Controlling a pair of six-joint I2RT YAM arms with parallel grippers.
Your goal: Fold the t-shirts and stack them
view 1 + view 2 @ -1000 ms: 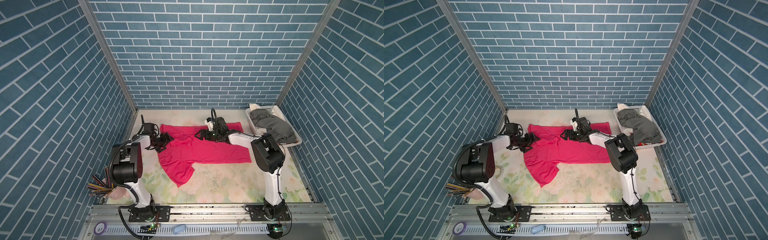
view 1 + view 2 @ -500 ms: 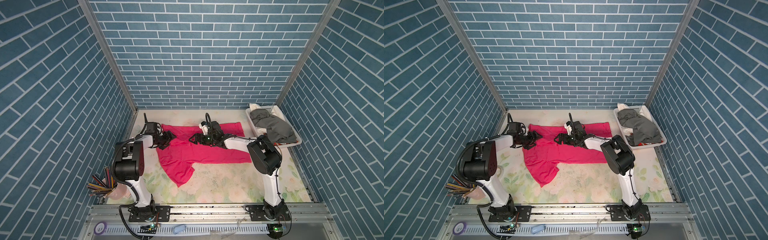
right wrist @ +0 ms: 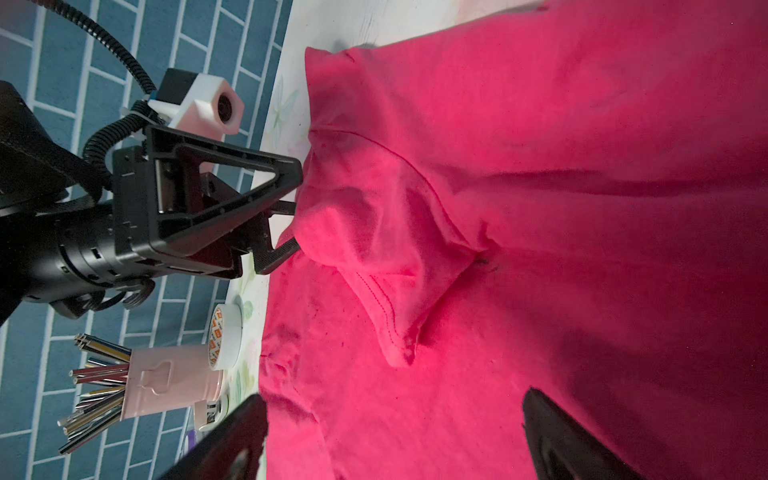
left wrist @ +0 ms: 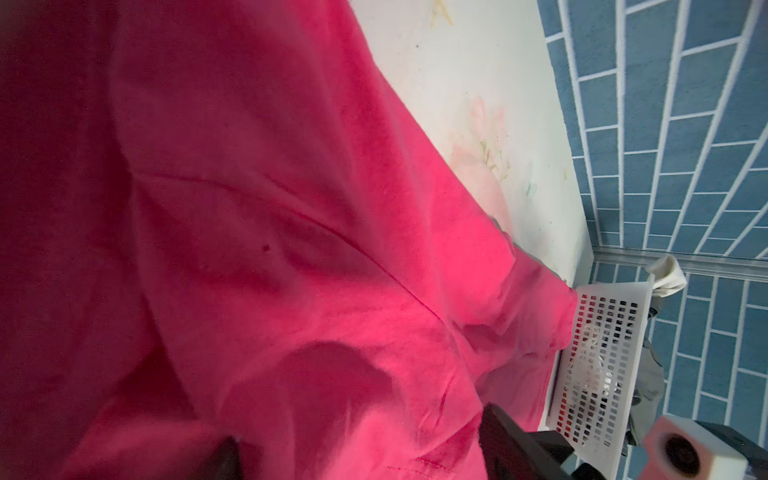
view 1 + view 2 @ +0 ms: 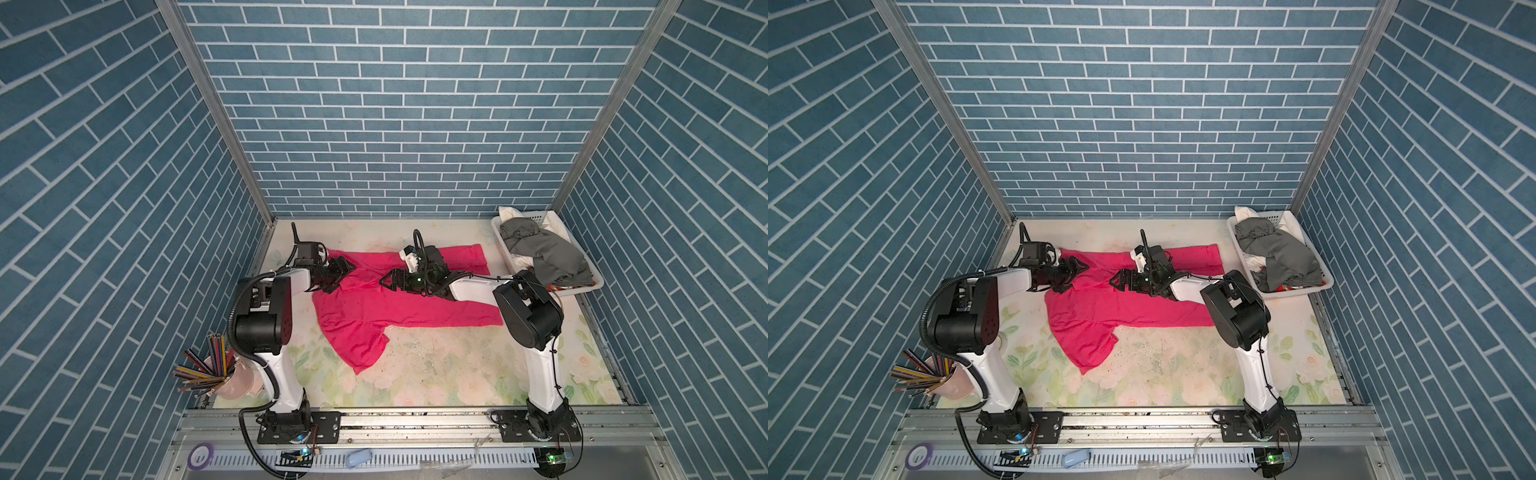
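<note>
The bright pink-magenta cloth t-shirt [image 5: 399, 307] lay lengthwise across the desk [image 5: 457, 374]. The left gripper [image 5: 346, 269], jaws apart, straddled its bunched end fold. The right gripper [image 5: 385, 281], jaws apart, hovered mid-shirt.

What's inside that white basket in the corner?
A dark grey garment lies on top, with white cloth and a bit of red cloth peeking out beneath. Anything deeper is covered.

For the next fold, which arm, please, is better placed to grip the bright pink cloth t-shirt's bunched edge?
Probably left: left gripper, open, is at the pink t-shirt's bunch; right gripper is over its middle.
</note>
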